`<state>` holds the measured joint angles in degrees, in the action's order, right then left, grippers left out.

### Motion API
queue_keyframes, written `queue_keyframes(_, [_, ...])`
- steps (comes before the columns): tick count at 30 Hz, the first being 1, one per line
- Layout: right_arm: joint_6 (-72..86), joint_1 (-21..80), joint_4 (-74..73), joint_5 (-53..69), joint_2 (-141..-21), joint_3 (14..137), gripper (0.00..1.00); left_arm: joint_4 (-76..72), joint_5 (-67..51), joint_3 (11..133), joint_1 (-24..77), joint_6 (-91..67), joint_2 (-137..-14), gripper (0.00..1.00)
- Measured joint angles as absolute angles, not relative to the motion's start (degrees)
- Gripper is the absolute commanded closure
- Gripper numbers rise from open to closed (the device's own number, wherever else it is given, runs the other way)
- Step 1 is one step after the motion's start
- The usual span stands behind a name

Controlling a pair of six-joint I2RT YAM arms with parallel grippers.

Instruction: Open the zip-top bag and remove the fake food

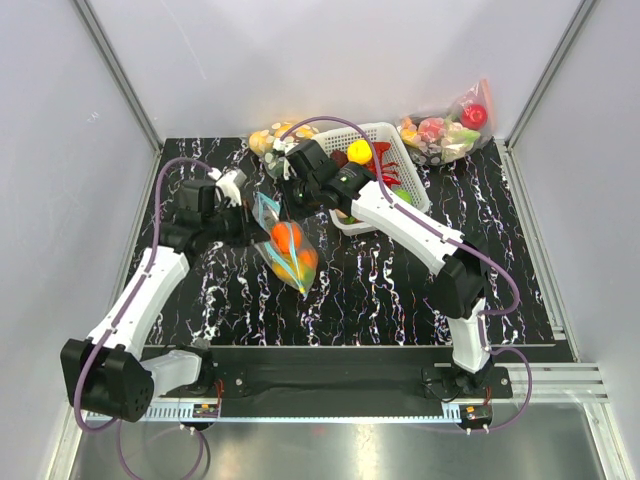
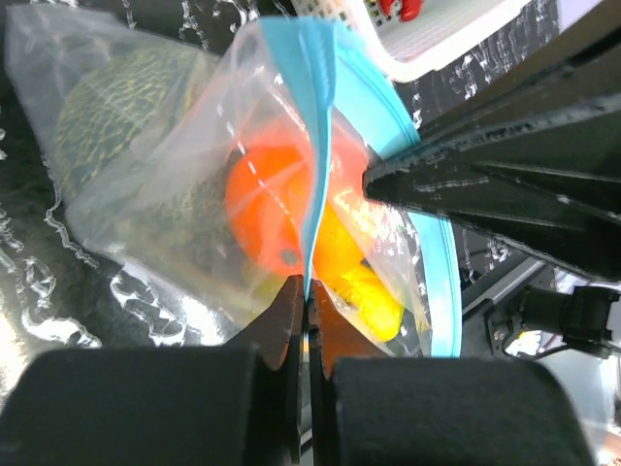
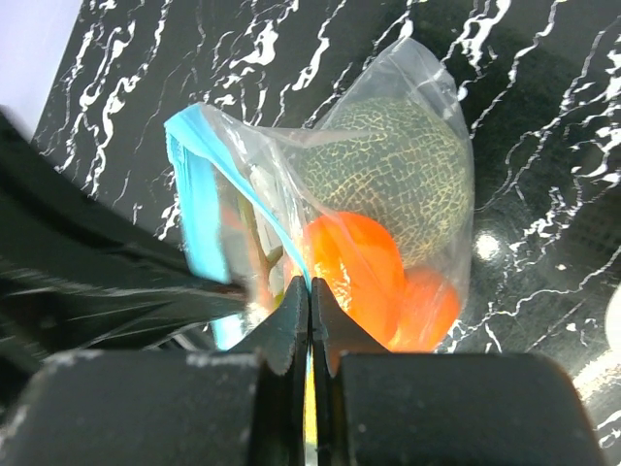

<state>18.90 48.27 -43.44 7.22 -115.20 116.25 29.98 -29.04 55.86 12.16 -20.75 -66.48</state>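
Left wrist view: left gripper (image 2: 309,291) pinches one blue lip of the zip-top bag (image 2: 165,126), right gripper (image 3: 309,291) pinches the opposite lip, mid-table between the arms. They look ready to pull apart, fake food (image 2: 267,209) inside.

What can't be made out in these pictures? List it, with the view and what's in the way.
Top view: the mouth of the clear plastic zip-top bag, covered by the left hand and right hand.
Top view: part of the white slotted basket's contents, under the right arm.
Left wrist: the yellow piece in the bag, smeared by plastic.
Right wrist: the teal zip strip's lower end, behind a dark blurred shape.
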Motion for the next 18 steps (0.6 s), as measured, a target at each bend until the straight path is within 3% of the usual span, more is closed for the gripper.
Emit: queue_keyframes(18, [21.2, 45.0, -44.4, 1.9, -108.7, 106.2, 1.00, 53.7, -18.2, 77.7, 12.6, -13.1, -68.9, 1.00])
